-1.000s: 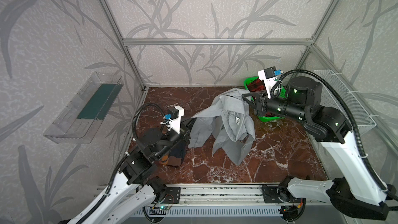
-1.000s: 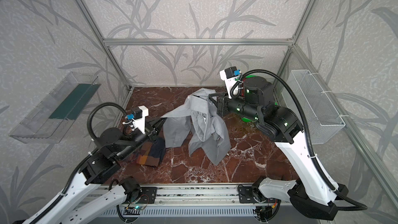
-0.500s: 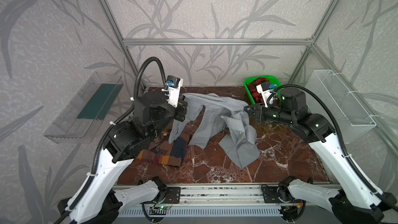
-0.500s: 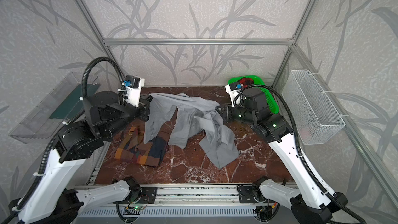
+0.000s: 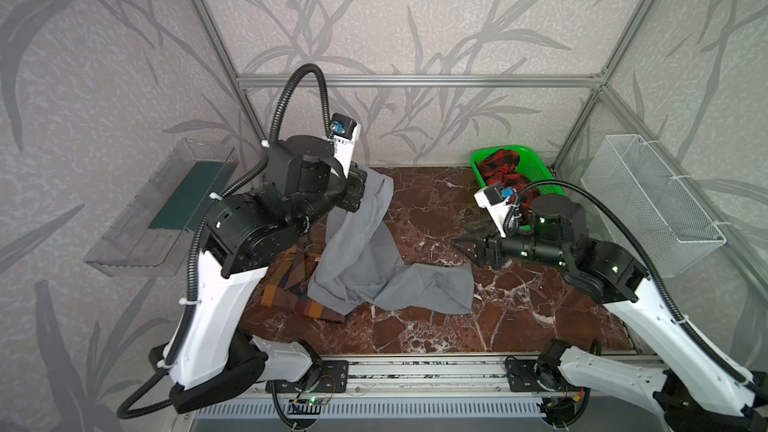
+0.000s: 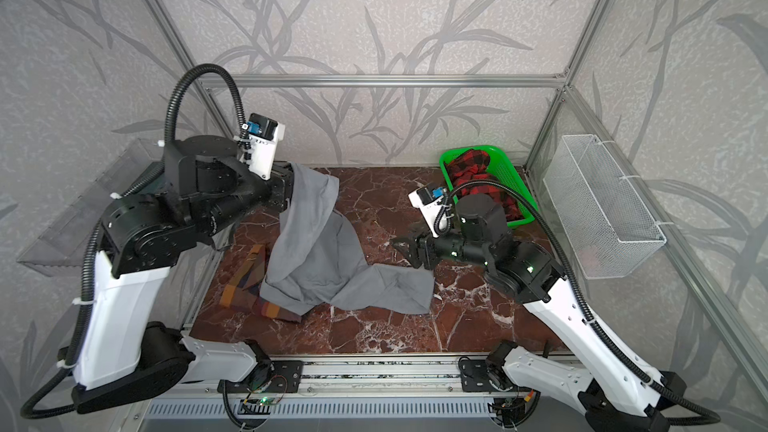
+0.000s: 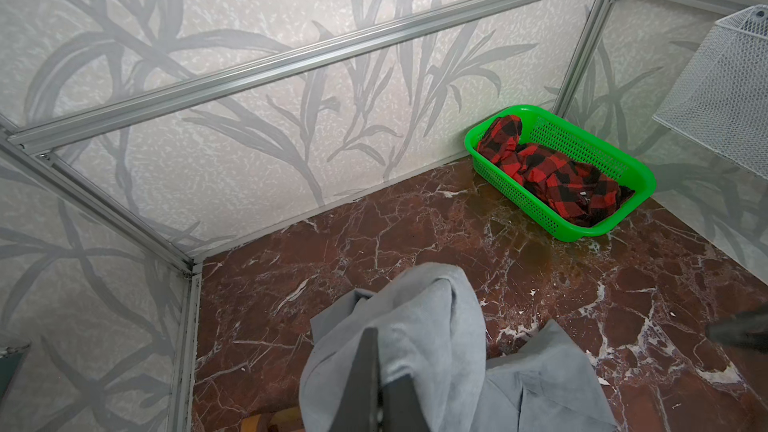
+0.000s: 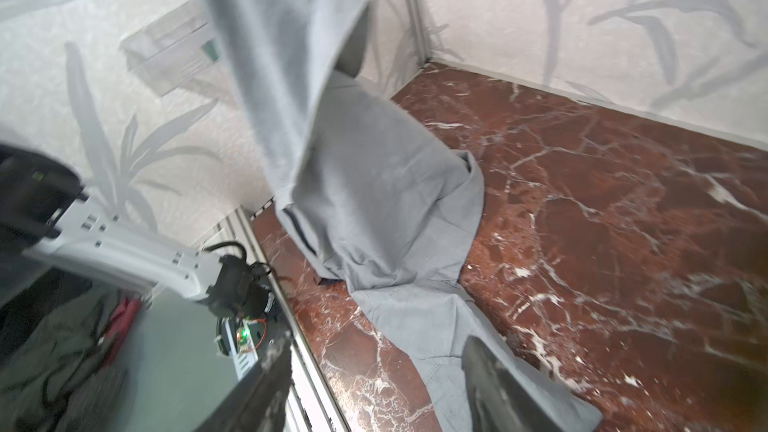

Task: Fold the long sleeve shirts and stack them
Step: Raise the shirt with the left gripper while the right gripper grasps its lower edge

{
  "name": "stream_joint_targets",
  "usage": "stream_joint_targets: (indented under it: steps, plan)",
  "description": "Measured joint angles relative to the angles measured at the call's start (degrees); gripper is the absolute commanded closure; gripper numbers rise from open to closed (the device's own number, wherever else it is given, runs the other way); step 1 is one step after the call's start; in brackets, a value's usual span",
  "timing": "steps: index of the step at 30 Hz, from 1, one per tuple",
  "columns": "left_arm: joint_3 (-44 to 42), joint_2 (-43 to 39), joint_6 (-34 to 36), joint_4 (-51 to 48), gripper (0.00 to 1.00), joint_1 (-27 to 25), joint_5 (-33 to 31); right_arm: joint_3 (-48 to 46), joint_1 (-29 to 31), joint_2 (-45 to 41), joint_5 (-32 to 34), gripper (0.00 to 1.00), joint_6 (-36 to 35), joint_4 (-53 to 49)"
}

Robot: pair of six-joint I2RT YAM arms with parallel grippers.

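Starting at the left wall, a clear plastic shelf hangs there; next, the black left gripper is up high near the back left corner, its fingers squeezed tight on an edge of the plain grey shirt of soft cloth; the grey shirt hangs down from that pinch and bunches up on the dark red marble table; its lower left part lies on the orange, brown and navy checked shirt; one long grey end runs right and stops near the black right gripper, whose fingers are spread wide with nothing in them; behind it, a green basket of plastic mesh holds a red and black checked cloth, and a white wire basket hangs on the right wall; I think the grey shirt could slip out, since only one small pinch holds it up; pulling it could also drag the checked shirt along, since the two touch; a second ago the right gripper held the grey shirt up and the left one was low by the checked shirt; now the left one has gone up high and the right one has let go, so that end has dropped onto the table.
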Motion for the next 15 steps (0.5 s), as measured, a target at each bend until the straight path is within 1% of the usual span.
stream_joint_targets:
  steps: [4, 7, 8, 11, 15]
  plan:
    - [-0.3, 1.8, -3.0, -0.3, 1.00, 0.0, -0.6, -5.7, 7.8, 1.2, 6.7, 0.26, 0.8, 7.6]
    - [-0.4, 2.2, -6.6, -0.2, 1.00, 0.0, -2.1, -10.0, 15.9, 4.0, 13.2, 0.26, 2.6, 13.9]
    - [-0.4, 2.3, -8.0, -0.2, 1.00, 0.0, -2.8, -11.1, 18.9, 5.5, 15.5, 0.26, 3.7, 16.5]
    - [-0.4, 2.5, -12.1, 0.1, 1.00, 0.0, -4.6, -12.9, 25.4, 10.2, 21.8, 0.26, 7.9, 23.1]
    - [-1.5, 2.6, -16.5, 1.2, 1.00, 0.0, -6.2, -13.3, 32.0, 16.3, 30.1, 0.28, 12.7, 30.5]
